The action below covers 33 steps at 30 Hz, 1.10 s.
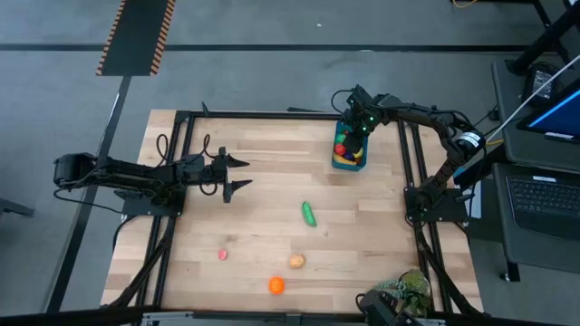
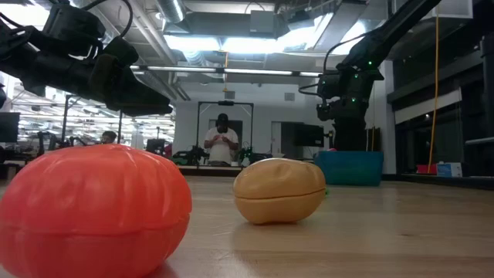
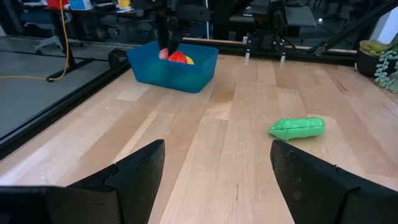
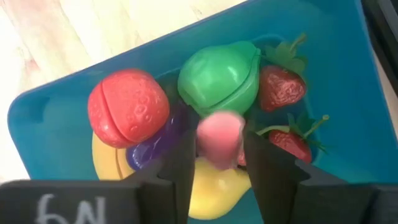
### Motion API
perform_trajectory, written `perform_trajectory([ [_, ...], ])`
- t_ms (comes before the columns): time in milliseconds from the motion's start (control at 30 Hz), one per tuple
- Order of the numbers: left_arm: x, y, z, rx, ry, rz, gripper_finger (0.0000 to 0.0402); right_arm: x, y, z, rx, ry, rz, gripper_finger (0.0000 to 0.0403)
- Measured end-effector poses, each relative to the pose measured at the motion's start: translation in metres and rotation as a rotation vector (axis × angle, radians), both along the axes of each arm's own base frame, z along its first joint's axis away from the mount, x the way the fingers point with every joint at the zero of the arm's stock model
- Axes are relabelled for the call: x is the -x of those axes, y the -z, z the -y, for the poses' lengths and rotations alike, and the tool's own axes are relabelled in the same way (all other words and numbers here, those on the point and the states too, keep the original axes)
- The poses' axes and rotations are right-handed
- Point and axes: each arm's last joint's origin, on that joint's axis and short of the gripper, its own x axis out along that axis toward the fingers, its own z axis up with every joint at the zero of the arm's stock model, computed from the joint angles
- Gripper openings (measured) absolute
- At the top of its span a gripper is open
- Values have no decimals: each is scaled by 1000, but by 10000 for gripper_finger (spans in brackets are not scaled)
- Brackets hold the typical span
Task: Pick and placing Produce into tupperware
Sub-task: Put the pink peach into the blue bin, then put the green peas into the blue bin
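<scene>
1. The left gripper (image 1: 243, 175) hovers over the left part of the wooden bench (image 1: 263, 226), its fingers (image 3: 137, 171) spread wide with nothing between them.
2. Loose produce lies on the near half of the bench: a small pink piece (image 1: 223, 255), an orange pumpkin-like piece (image 1: 276, 285), a tan piece (image 1: 297, 262), and farther in, a green cucumber (image 1: 310, 214).
3. The blue tupperware (image 1: 350, 163) sits near the far right edge, already holding a red fruit (image 4: 128, 107), a green pear-like piece (image 4: 221, 79), two strawberries (image 4: 281, 87), a purple piece and a yellow one.
4. The right gripper (image 4: 219, 155) points down into the tupperware, its fingers narrowly parted around a pink piece (image 4: 219, 138); whether they grip it I cannot tell.
</scene>
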Motion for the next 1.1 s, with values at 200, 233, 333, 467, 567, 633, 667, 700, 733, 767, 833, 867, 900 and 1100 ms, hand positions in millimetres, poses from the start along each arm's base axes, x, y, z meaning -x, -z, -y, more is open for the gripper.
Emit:
perform_trajectory([
  [200,0,0,0,0,0,0,286,1,0,-1,-6,-9,-8,186],
  [233,0,0,0,0,0,0,286,1,0,-1,-7,-7,-9,195],
  [333,0,0,0,-1,0,0,286,1,0,-2,-6,-14,-12,213],
  [467,0,-2,0,-11,2,16,286,4,-17,-4,58,-32,38,225],
  [567,-1,-6,0,-27,4,60,286,7,-35,-9,138,-36,125,227],
  [633,-1,-7,0,-46,7,69,286,10,-46,-18,191,-53,213,227],
  [667,-1,-7,0,-49,7,68,286,12,-50,-23,217,-50,252,227],
  [700,-1,-7,0,-50,8,68,286,15,-53,-29,244,-48,288,227],
  [733,-1,-8,0,-51,7,71,286,19,-54,-36,261,-45,316,227],
  [767,-1,-9,0,-54,7,74,286,23,-55,-42,285,-46,348,227],
  [833,0,-9,0,-57,8,79,286,32,-51,-55,315,-34,399,227],
  [867,0,-9,0,-55,7,78,286,37,-48,-63,324,-24,420,227],
  [900,0,-9,0,-47,7,76,286,41,-46,-69,337,-22,442,227],
  [1100,0,-9,0,49,-10,100,286,58,-31,-104,414,-61,665,227],
])
